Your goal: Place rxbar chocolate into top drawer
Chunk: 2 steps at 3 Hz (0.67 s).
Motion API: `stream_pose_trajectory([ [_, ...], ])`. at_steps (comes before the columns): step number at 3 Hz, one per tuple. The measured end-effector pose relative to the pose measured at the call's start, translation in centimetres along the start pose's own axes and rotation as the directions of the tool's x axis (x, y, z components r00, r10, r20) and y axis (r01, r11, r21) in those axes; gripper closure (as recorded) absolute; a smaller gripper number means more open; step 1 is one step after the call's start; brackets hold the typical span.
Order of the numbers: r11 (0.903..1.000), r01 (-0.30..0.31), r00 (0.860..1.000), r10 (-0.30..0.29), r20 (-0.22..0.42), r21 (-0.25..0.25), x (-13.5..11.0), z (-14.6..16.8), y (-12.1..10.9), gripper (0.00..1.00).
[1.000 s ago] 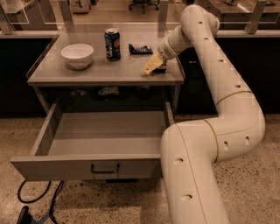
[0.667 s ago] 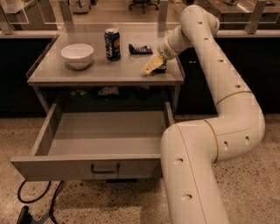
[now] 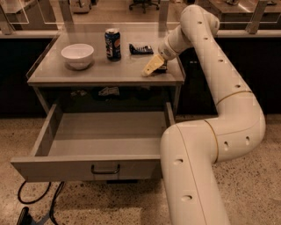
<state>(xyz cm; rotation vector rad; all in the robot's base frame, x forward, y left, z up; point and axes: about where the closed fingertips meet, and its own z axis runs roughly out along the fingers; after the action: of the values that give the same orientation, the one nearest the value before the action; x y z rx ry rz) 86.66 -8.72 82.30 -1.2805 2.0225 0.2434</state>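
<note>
No shift against second ago: cream robot hand (image 3: 153, 66) same spot, low over grey table (image 3: 66, 75), near right corner. Grip state: cannot tell. Small dark flat rxbar chocolate (image 3: 161, 68) at hand's tip, partly hidden, on table. Judgement: grasp unfinished. Wide shallow grey top drawer (image 3: 88, 169) open, nothing inside. Round white bowl (image 3: 77, 55), left, looks empty.

- The desk (image 3: 88, 74), grey with a low raised rim, stands mid-room under warm, yellowish light.
- A speckled, stone-like floor (image 3: 257, 184) spreads in front of the desk and to its right.
- Black cables (image 3: 37, 201) lie on the floor below the desk's front left corner.
- Dark panels (image 3: 15, 79) close off the space behind the desk on both sides.
- Behind the desk, pale upright posts (image 3: 66, 11) rise from a light ledge (image 3: 246, 33), and a chair base (image 3: 142, 5) on castors shows beyond them.
- The claw (image 3: 151, 68) hangs over the desk's right front corner.
</note>
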Motion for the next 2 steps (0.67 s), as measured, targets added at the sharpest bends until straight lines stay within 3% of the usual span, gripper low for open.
stream_pose_trajectory([
  [1,0.9942,-0.077,0.995,0.082,-0.063,0.075,1.3,-2.1,-1.7,0.0],
  [2,0.9664,-0.177,0.971,0.203,-0.128,0.186,2.4,-5.9,-3.5,0.0],
])
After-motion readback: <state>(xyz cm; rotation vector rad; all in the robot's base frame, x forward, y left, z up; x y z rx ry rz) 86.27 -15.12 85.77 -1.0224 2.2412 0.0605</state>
